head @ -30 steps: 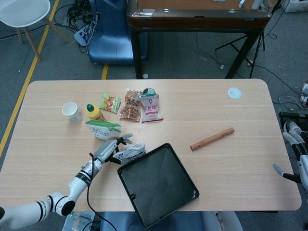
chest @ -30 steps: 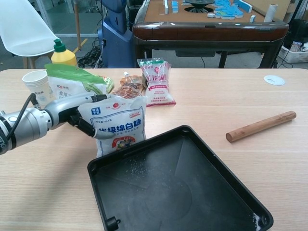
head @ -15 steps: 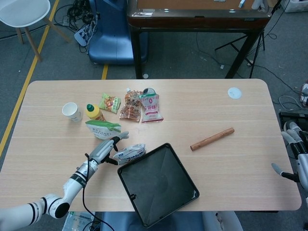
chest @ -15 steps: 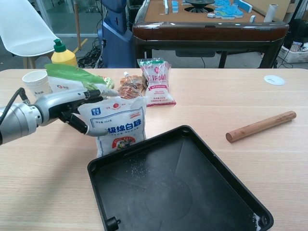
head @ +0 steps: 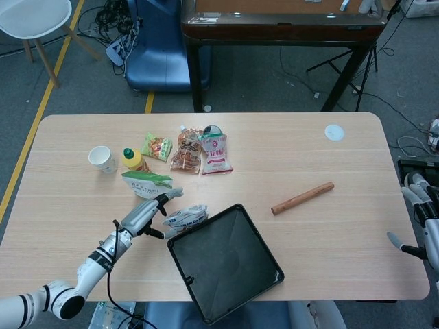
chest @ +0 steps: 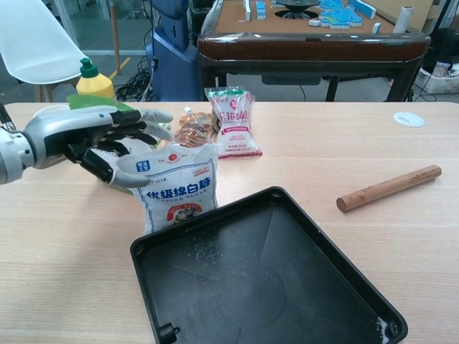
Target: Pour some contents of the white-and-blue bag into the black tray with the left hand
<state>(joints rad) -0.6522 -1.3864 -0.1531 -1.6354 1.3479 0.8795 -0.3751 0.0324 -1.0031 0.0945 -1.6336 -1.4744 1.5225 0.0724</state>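
The white-and-blue bag stands upright on the table, leaning at the black tray's far-left edge. The black tray lies near the table's front edge, with a few white grains scattered on its floor. My left hand hovers just left of the bag's top corner with its fingers spread and nothing in them; whether a fingertip still touches the bag is unclear. My right hand hangs beyond the table's right edge, fingers apart and holding nothing.
A wooden rolling pin lies right of the tray. Behind the left hand are a green-and-white bag, a yellow bottle, a paper cup and several snack bags. A white disc sits far right.
My left hand has let go of the white-and-blue bag and drawn back to the left, its fingers spreading. The bag stays standing against the tray. The right hand has not moved.
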